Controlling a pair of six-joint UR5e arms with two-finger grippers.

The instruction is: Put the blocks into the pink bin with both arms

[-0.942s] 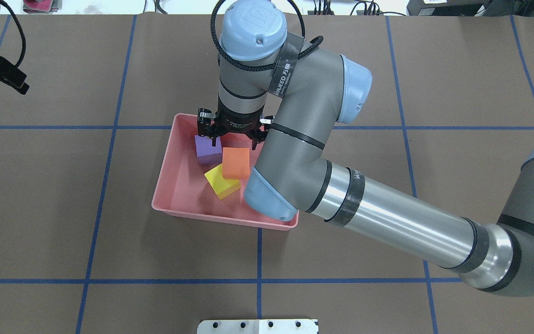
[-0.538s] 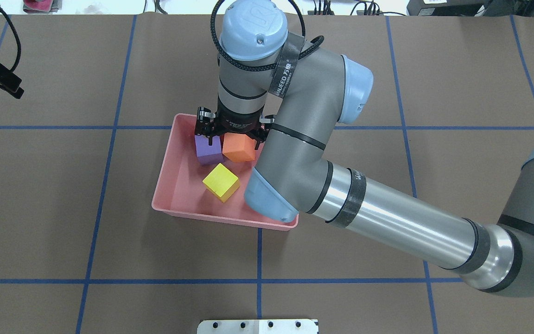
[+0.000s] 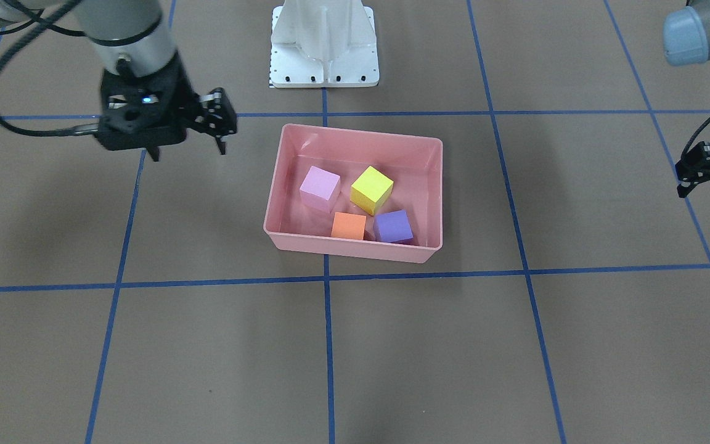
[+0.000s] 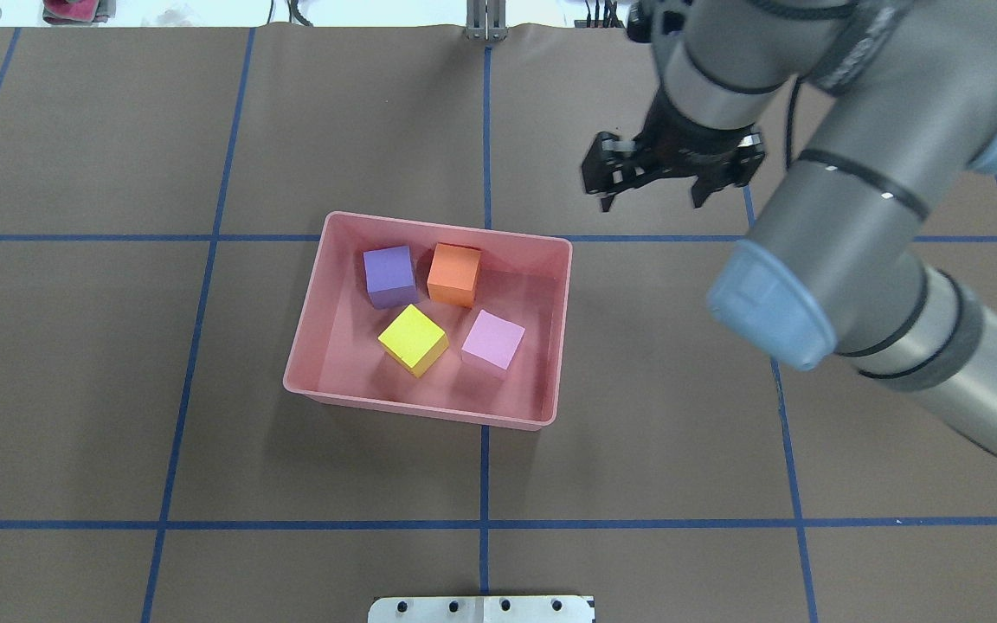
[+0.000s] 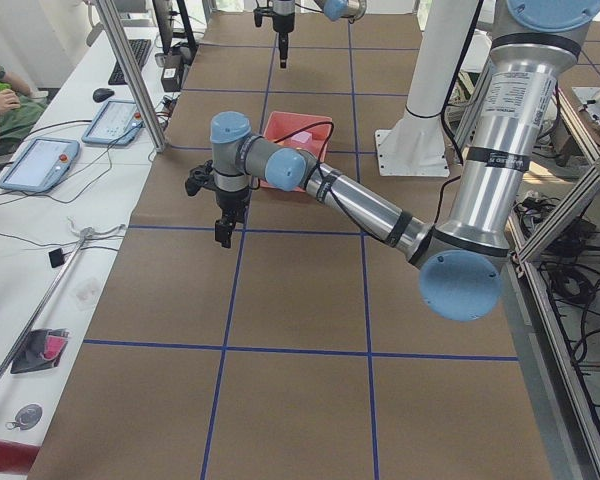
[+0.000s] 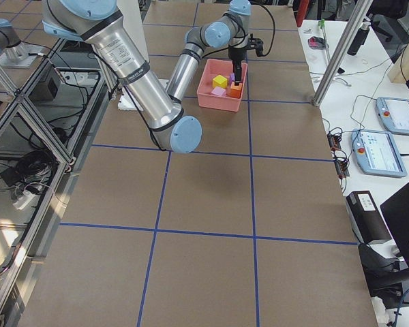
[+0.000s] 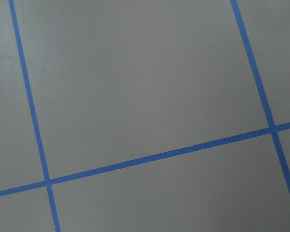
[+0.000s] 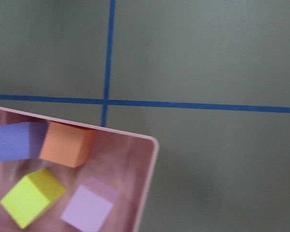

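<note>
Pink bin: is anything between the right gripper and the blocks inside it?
Nothing visible does. The right gripper hangs open over the table beyond the bin, off its far right corner; the purple block, orange block, yellow block and lilac block lie uncovered inside.

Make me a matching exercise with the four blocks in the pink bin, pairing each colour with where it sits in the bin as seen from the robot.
Column one:
1. orange block
2. yellow block
3. purple block
4. lilac block

Column two, places in the pink bin:
A. near side, robot's right
B. far side, robot's left
C. near side, robot's left
D. far side, robot's right

Pairs: 1-D, 2-C, 3-B, 4-A
</note>
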